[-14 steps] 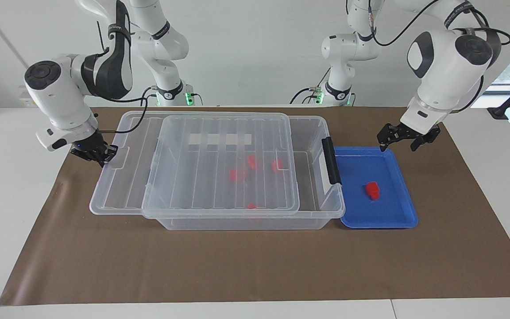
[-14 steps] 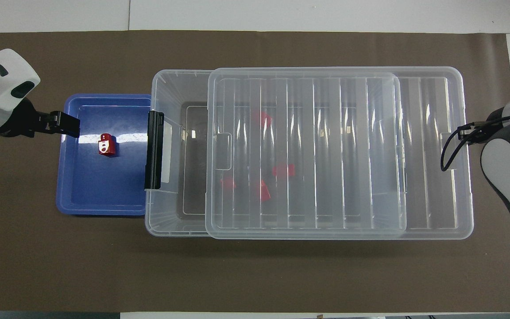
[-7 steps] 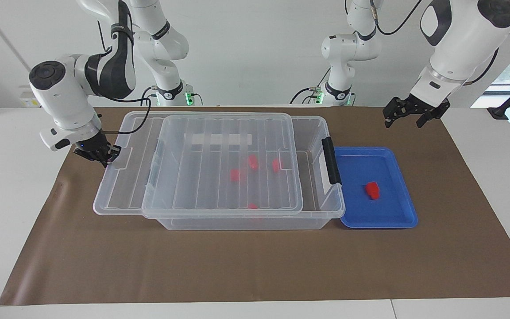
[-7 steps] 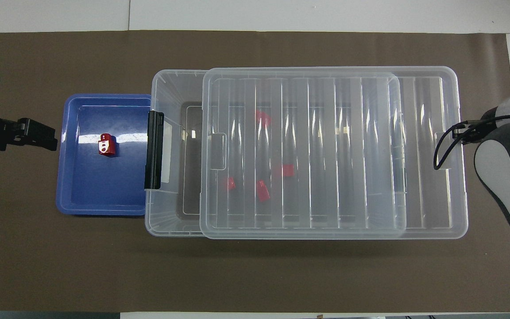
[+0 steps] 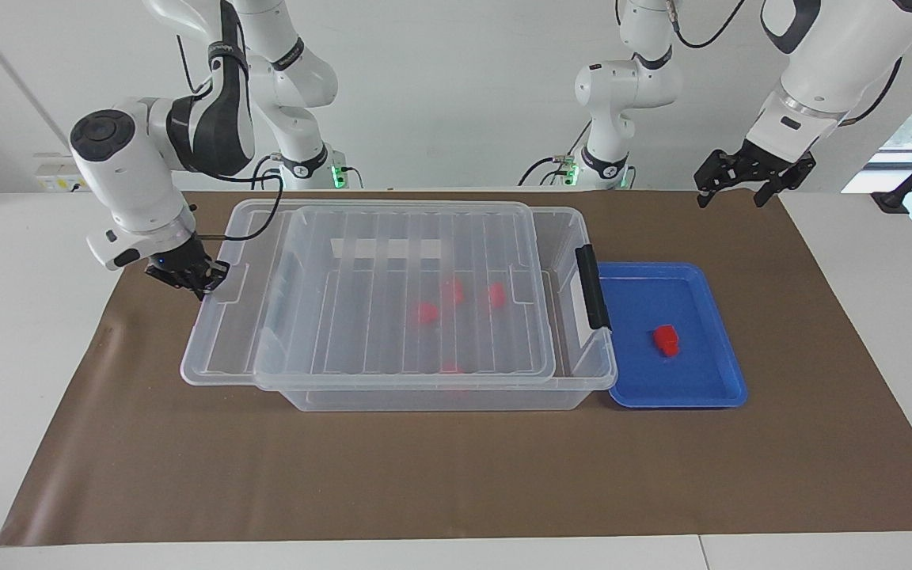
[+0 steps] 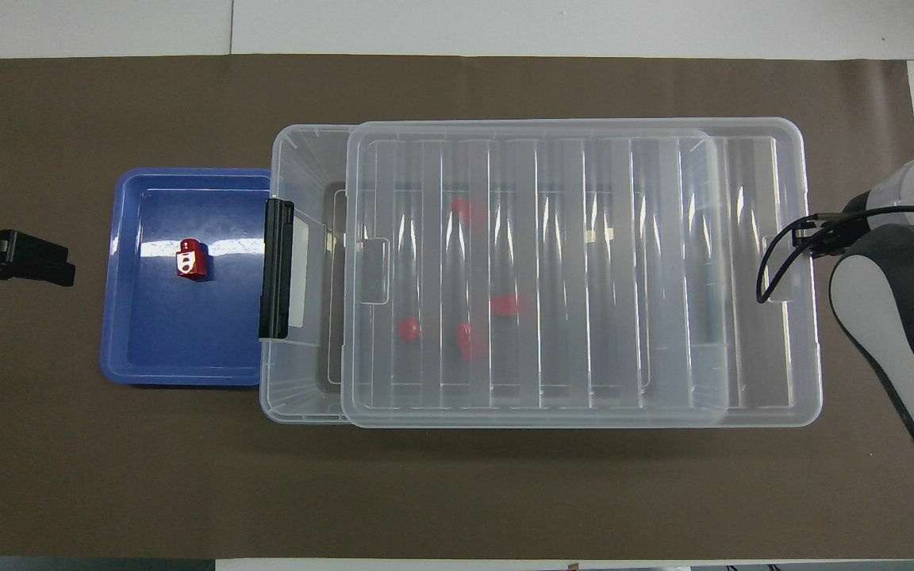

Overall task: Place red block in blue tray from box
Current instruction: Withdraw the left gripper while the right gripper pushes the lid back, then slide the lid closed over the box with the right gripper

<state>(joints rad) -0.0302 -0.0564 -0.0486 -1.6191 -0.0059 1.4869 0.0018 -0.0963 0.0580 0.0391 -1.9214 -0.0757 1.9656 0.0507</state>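
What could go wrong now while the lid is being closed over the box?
1. The right gripper grips the lid by its edge only; the lid could slip or tilt.
2. The lid may catch the box rim and push the box against the touching blue tray, shifting the red block.

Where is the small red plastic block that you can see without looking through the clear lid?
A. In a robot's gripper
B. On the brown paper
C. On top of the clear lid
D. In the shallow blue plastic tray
D: the small red plastic block lies on the floor of the shallow blue plastic tray, with neither gripper near it.
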